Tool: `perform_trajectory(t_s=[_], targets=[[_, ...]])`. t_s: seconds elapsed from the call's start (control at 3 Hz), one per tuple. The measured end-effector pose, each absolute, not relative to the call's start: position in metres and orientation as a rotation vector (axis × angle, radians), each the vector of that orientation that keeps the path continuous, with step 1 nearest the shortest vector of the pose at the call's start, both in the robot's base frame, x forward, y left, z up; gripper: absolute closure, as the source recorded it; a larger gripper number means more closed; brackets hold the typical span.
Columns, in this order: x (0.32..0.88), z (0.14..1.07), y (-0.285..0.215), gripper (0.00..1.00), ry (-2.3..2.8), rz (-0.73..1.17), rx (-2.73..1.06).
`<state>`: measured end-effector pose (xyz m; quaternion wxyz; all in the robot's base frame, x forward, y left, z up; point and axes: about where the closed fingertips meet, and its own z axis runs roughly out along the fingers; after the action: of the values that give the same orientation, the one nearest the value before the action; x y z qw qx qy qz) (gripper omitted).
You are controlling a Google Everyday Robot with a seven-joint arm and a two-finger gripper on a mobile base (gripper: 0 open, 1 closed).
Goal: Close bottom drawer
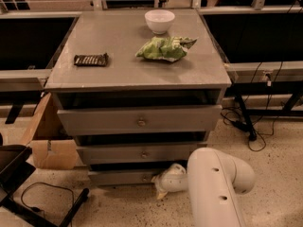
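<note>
1. The gripper (164, 182) sits low, near the floor, at the right part of the bottom drawer (120, 176) front. It's released, not clenched. From this angle you can't tell whether it touches the panel or sits just in front.
2. The arm (218, 188) comes in from the lower right, elbow bulging toward the camera. It hides the drawer's right end.
3. The bottom drawer is the lowest of three, with a slim grey front. There's a dark gap above it, so I judge it partly out. A knob shows on it here.
4. Step in hand, as I read it: let go of the drawer and back away, then push that front straight back. Your contact point is off-centre to the right, so expect skew and binding. Move toward the middle of the panel if you can, square to the front, and go slow.
5. Push low and level. Don't ride up into the middle drawer (142, 153). It shows a gap above it too, as does the top drawer (139, 122).
6. Call it done when the dark gap above the bottom front closes and the panel sits flush.
7. No hard shoves. The bowl (159, 20), green bag (164, 48) and candy bar (91, 59) lie loose on the cabinet top (123, 77).
8. The cardboard box (47, 148) on the left and the cables (251, 126) on the right are well apart from your push line.
</note>
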<state>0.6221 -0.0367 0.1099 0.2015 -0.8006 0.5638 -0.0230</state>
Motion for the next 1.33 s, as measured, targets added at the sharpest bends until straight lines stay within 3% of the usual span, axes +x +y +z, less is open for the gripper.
perform_trajectory(t_s=[0.33, 1.0, 1.33], targets=[[0.622, 0.11, -0.037, 0.02, 1.575, -0.064, -2.236], [0.619, 0.11, -0.037, 0.47, 1.575, -0.064, -2.236], [0.586, 0.12, -0.076, 0.78, 1.666, -0.062, -2.265]])
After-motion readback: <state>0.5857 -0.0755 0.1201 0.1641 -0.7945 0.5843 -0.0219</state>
